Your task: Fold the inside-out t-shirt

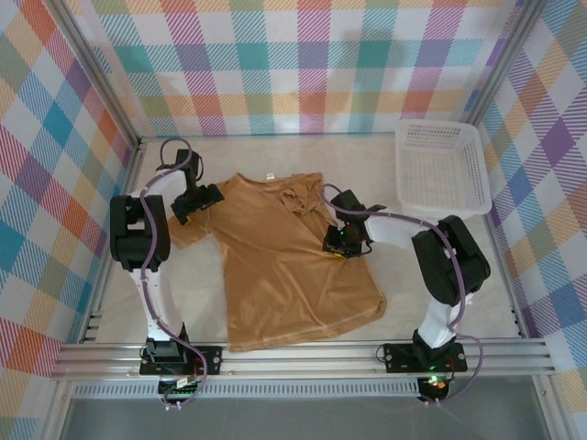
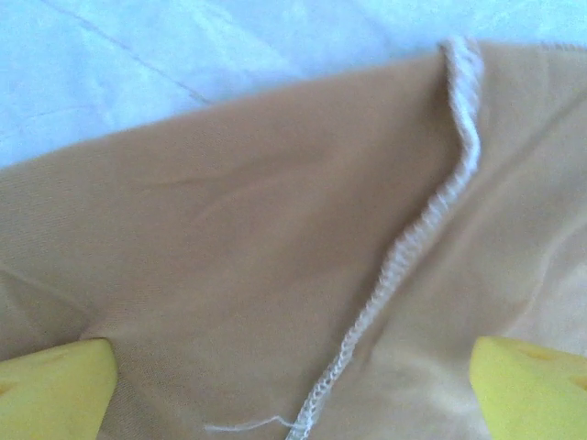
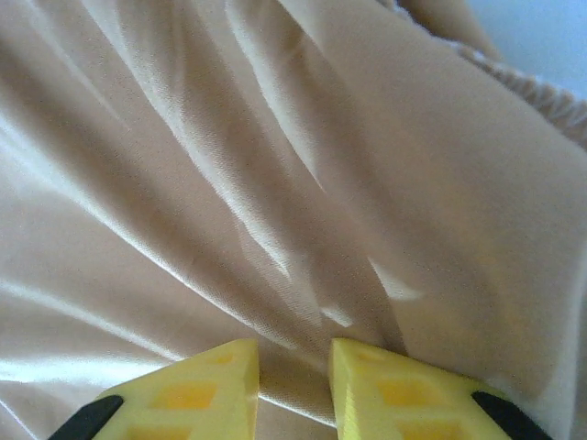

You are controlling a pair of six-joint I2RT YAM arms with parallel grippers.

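The inside-out t-shirt (image 1: pixel 275 266) lies spread flat on the table, tan, collar toward the back, with a small white label (image 1: pixel 271 176) at the neck. Its right sleeve is bunched inward near the collar (image 1: pixel 301 197). My left gripper (image 1: pixel 204 203) hovers over the left shoulder with its jaws wide apart. In the left wrist view the yellow fingers (image 2: pixel 55 390) straddle a white overlock seam (image 2: pixel 413 238), and nothing is pinched in the left gripper (image 2: pixel 293 367). My right gripper (image 1: pixel 337 246) is down on the shirt's right side. Its jaws (image 3: pixel 293 380) are part open over the shirt fabric (image 3: pixel 229 183), and creases fan out from them.
A white plastic mesh basket (image 1: pixel 440 165) stands at the back right corner. Aluminium rails (image 1: pixel 293 353) run along the near edge, and checked walls close in the sides. Bare pale tabletop (image 1: pixel 459 312) shows to the right of the shirt.
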